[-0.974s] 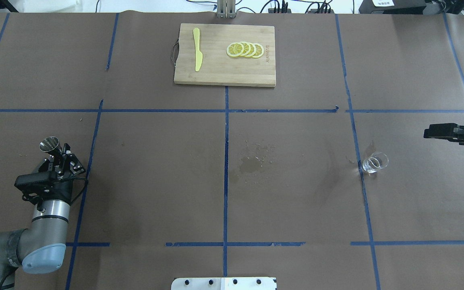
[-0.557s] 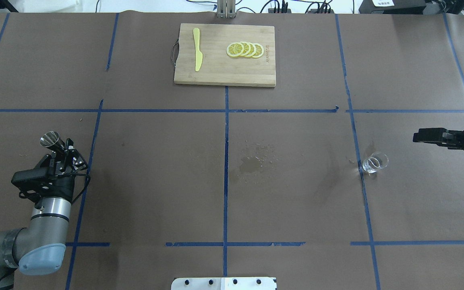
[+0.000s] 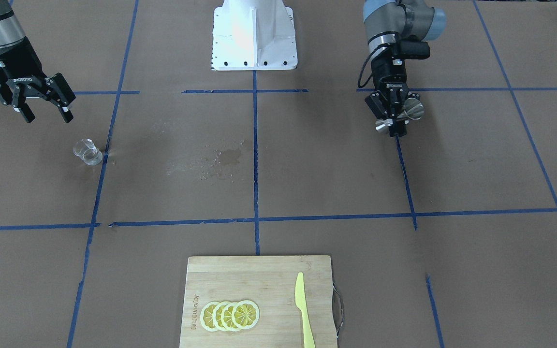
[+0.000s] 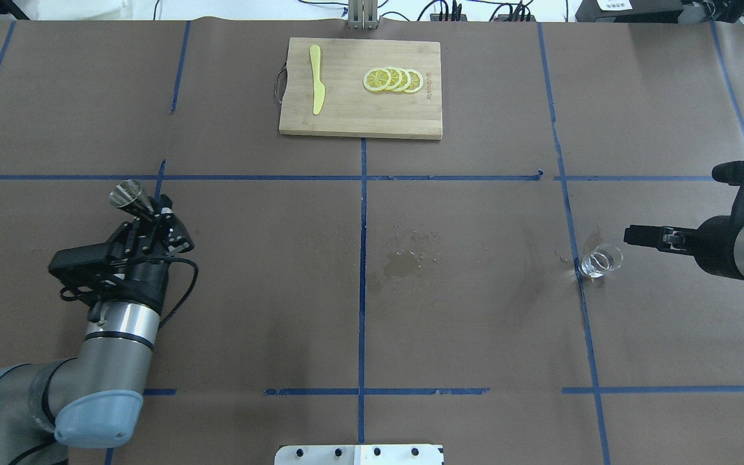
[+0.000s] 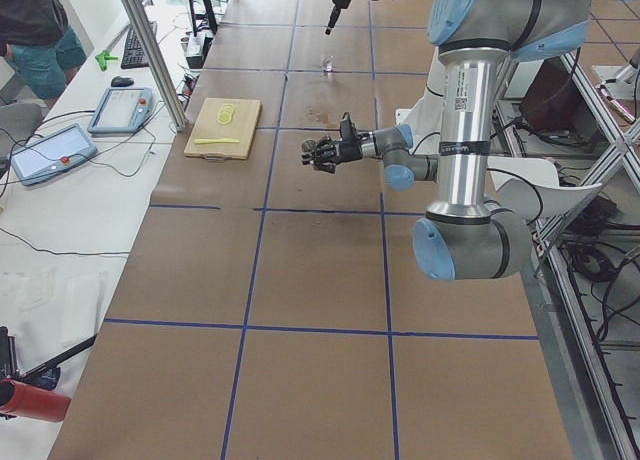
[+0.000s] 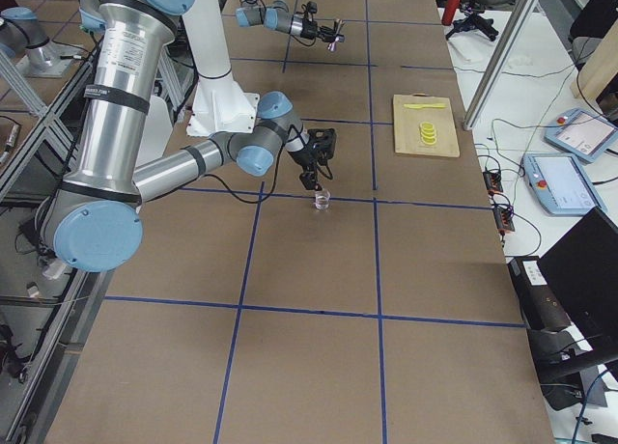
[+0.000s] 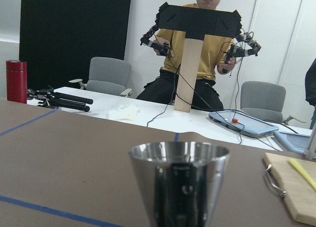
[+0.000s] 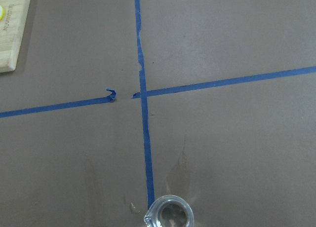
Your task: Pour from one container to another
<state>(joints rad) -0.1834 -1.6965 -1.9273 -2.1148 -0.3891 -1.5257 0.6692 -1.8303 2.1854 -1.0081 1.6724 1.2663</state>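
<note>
The small clear glass beaker (image 4: pixel 601 260) stands upright on the brown table at the right, beside a blue tape line; it also shows as the beaker (image 3: pixel 87 151) and, at the bottom edge of the right wrist view, as the beaker (image 8: pixel 170 214). My right gripper (image 3: pixel 46 115) hangs open above the table, a short way back from the beaker, and holds nothing. My left gripper (image 3: pixel 396 122) is shut on the waist of the silver steel jigger (image 3: pixel 406 113), held clear of the table at the left. The jigger (image 4: pixel 125 197) leans away from me, and its rim (image 7: pixel 178 150) shows in the lower middle of the left wrist view.
A wooden cutting board (image 4: pixel 346 116) at the far middle carries lemon slices (image 4: pixel 392 79) and a yellow knife (image 4: pixel 316 87). A wet stain (image 4: pixel 401 261) marks the table's centre. The white robot base (image 3: pixel 253 36) stands at my near edge. A person (image 7: pixel 197 74) sits beyond the table.
My left arm has carried the jigger forward and to the right. My right arm has moved left, closer to the beaker. The beaker has not moved.
</note>
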